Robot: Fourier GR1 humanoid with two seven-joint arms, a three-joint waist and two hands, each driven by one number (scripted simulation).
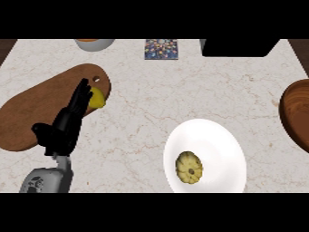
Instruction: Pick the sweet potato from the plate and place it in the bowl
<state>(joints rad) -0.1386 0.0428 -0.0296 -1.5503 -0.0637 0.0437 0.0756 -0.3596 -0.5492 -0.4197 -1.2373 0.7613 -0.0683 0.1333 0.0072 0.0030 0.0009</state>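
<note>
A white plate point(207, 140) lies on the marble counter at the lower middle. On its near part rests the sweet potato point(189, 167), a pale yellow, ridged, round piece. The brown wooden bowl point(307, 118) sits at the right edge, partly cut off by the frame. My left hand point(64, 127) is far to the left of the plate, over a wooden cutting board point(30, 111). The hand is open, with its straight fingers pointing up and away beside a yellow object point(98, 98) on the board. The right hand does not show.
At the back edge stand a white cup point(94, 44), a small patterned square point(161, 49) and a black block point(239, 46). Bare marble lies between the board, the plate and the bowl.
</note>
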